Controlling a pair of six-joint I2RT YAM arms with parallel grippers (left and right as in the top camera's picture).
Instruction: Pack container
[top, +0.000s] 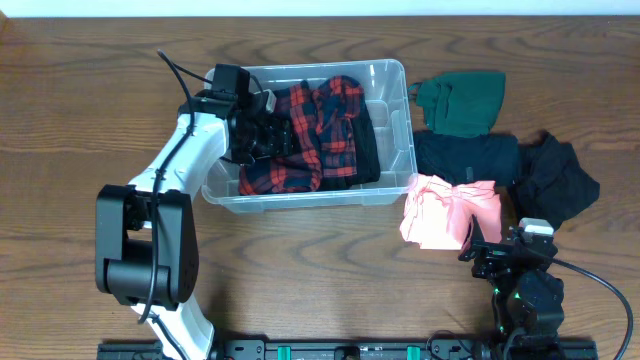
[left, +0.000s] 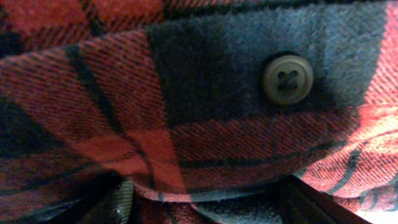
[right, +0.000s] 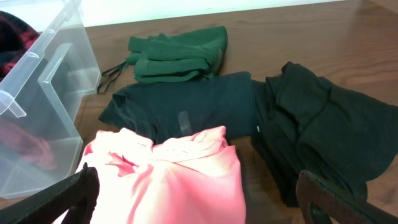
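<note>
The clear plastic container (top: 398, 72) stands on the table at centre-left and holds a red and black plaid shirt (top: 320, 130). My left gripper (top: 262, 135) is inside the container, down on the shirt's left part. In the left wrist view the plaid shirt (left: 186, 93) fills the frame, and the left gripper's (left: 208, 208) fingers stand wide apart with cloth between them. My right gripper (top: 492, 255) is open and empty, just in front of a pink garment (top: 445, 210). In the right wrist view the right gripper (right: 199, 208) hangs over the pink garment (right: 168, 174).
A green garment (top: 465, 100), a black shirt (top: 465, 158) and a second black garment (top: 555, 180) lie to the right of the container. They also show in the right wrist view: the green garment (right: 177, 53), the black shirt (right: 186, 106), the second black garment (right: 329, 130) and the container's wall (right: 43, 81).
</note>
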